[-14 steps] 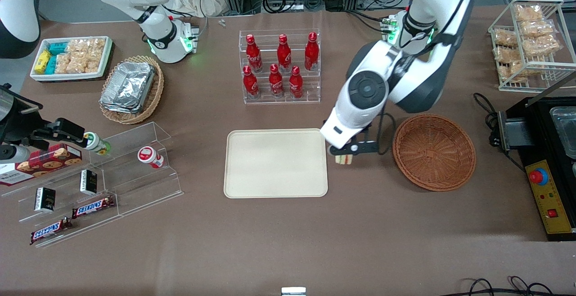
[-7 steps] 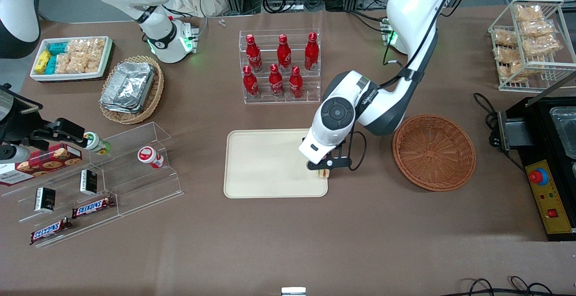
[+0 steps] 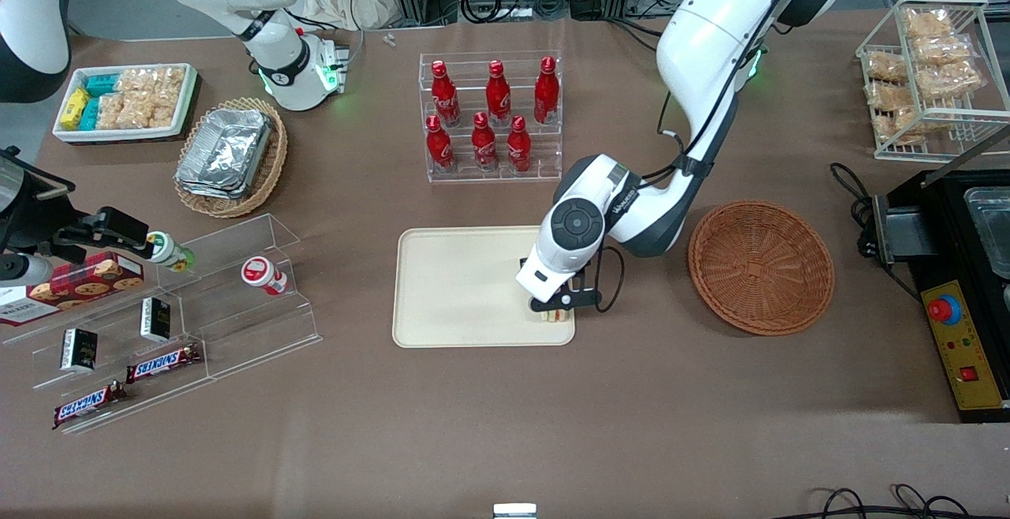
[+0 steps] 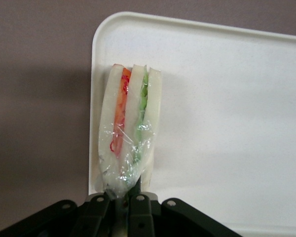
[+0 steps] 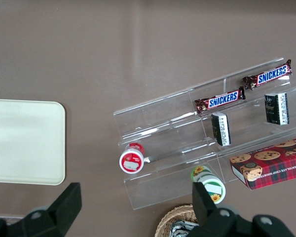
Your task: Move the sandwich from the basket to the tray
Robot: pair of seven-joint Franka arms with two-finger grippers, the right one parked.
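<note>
The sandwich [image 3: 557, 315] is a plastic-wrapped wedge of white bread with red-orange and green filling. My left gripper [image 3: 552, 308] is shut on its wrapped end and holds it over the corner of the cream tray [image 3: 465, 282] that is nearest the front camera on the basket's side. In the left wrist view the sandwich [image 4: 130, 118] hangs from the gripper [image 4: 121, 191], just inside the tray's rim [image 4: 94, 98]. Whether it touches the tray I cannot tell. The reddish-brown round basket [image 3: 761, 266] sits empty beside the tray, toward the working arm's end.
A clear rack of red bottles [image 3: 493, 117] stands farther from the camera than the tray. Toward the parked arm's end are acrylic snack shelves [image 3: 173, 322], a tan basket with foil containers [image 3: 230, 158] and a white snack tray [image 3: 126, 101]. A black machine [image 3: 963, 282] flanks the basket.
The left arm has carried the sandwich from the gap between basket and tray to over the tray's corner, and a little nearer the camera. The gripper has stayed shut on it.
</note>
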